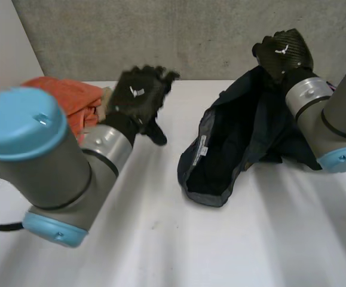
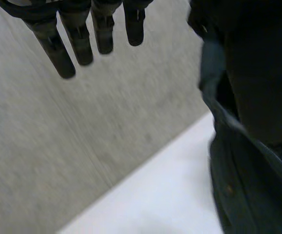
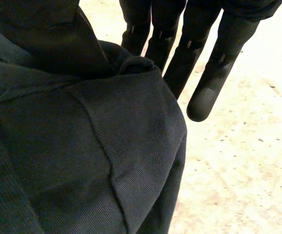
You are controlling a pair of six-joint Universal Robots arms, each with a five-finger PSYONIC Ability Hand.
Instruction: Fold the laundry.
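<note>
Clearly you had folded nothing yet: your right hand [image 1: 283, 51] pinched the crumpled dark garment [image 1: 232, 137], your left hand [image 1: 140, 92] hovered open, empty.

light: bright, diffuse, from overhead; table [image 1: 161, 251] evenly lit.
glare: table goes near pure white at near right; soft sheen on left arm's blue cap [image 1: 17, 122].
shadows: soft-edged, thin dark rim under the dark garment [image 1: 232, 143].
wall [image 1: 161, 36]: flat grey, no hot spots.
garment detail: folds mostly lost in black.
</note>
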